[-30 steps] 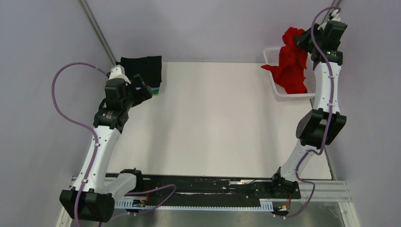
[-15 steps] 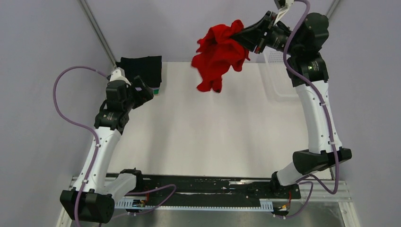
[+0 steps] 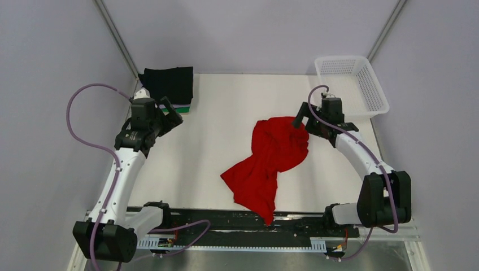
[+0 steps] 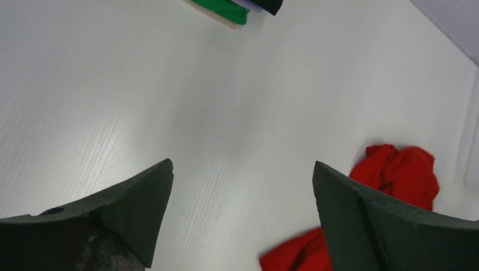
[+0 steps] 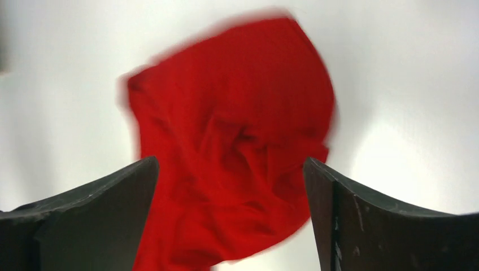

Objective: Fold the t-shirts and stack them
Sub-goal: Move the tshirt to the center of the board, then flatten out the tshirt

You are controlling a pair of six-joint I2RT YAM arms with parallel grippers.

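Observation:
A bright red t-shirt (image 3: 270, 161) lies crumpled and stretched out on the white table, from the middle down to the near edge. My right gripper (image 3: 302, 125) hovers at its upper right end with jaws open and no cloth between them. In the right wrist view the red t-shirt (image 5: 231, 130) spreads, blurred, below the open right gripper (image 5: 231, 160). A stack of folded t-shirts sits at the far left: black (image 3: 168, 83) on top, a green edge (image 3: 184, 107) below. My left gripper (image 3: 174, 113) hangs open just in front of that stack and holds nothing.
An empty white mesh basket (image 3: 374, 84) stands at the far right corner. In the left wrist view, bare table (image 4: 169, 84) stretches between the open left gripper (image 4: 242, 164), the green shirt's corner (image 4: 226, 8) and the red t-shirt (image 4: 404, 172).
The right arm lifted the red t-shirt out of the basket, swung it left over the table, came down and opened, leaving it on the table. The left arm barely moved.

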